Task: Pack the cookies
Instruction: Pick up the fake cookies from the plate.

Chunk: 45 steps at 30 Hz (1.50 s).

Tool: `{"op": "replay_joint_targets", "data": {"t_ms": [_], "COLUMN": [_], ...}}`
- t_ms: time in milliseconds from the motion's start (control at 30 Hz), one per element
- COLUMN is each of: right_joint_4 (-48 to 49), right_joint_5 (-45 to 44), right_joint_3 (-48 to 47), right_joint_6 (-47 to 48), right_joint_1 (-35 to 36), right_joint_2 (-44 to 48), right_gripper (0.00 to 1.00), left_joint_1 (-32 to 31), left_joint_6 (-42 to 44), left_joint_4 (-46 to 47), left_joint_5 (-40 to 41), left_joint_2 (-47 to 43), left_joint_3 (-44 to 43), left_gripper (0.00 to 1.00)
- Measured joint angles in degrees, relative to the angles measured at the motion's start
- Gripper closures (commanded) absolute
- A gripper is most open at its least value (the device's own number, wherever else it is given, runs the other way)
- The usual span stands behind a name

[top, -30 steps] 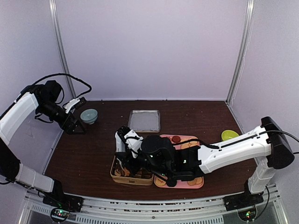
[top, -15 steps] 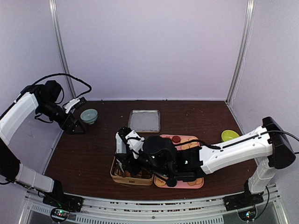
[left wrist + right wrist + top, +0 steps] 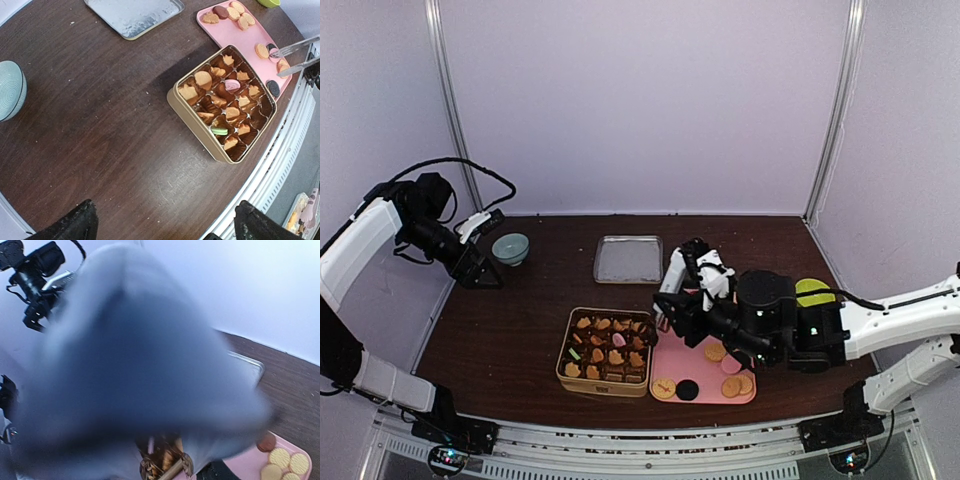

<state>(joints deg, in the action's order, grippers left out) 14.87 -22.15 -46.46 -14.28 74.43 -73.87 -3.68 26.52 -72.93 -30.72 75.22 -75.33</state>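
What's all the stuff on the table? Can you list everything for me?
table: one, dark brown, under everything
box: one, gold, front middle
cookies: many, mostly tan, some pink, green, black; in box and on pink tray
pink tray: one, right of box
silver tray: one, behind box
blue bowl: one, back left
green bowl: one, right side
tongs: one, silver, over pink tray
left hand: one, black, open, empty
right hand: one, over pink tray, grip unclear

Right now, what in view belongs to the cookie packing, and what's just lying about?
Job: cookies, gold box, pink tray, metal tongs.
Lying about: teal bowl, silver tray, green dish.
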Motion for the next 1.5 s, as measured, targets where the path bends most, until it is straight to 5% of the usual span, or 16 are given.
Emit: {"op": "replay_joint_targets", "data": {"t_ms": [533, 1133, 1500], "right_joint_4": [-17.0, -19.3, -17.7], "right_joint_5": [-11.8, -11.6, -11.1], "right_joint_3": [21.8, 24.5, 24.6], "right_joint_6": [-8.1, -11.8, -13.1], "right_joint_1": [-5.2, -5.7, -5.7], "right_joint_2": [26.3, 29.5, 28.7], "right_gripper": [0.57, 0.61, 0.81], "left_joint_1": [0.0, 0.0, 0.0], "left_joint_6": [0.0, 0.0, 0.0], "left_joint_4": [-0.5, -0.5, -0.5], "left_joint_5": [-0.5, -0.8, -0.8], "left_joint_2": [0.1, 0.1, 0.1], "left_joint_3": [-0.1, -0.2, -0.2], "left_gripper": [0.02, 0.02, 0.02]}}
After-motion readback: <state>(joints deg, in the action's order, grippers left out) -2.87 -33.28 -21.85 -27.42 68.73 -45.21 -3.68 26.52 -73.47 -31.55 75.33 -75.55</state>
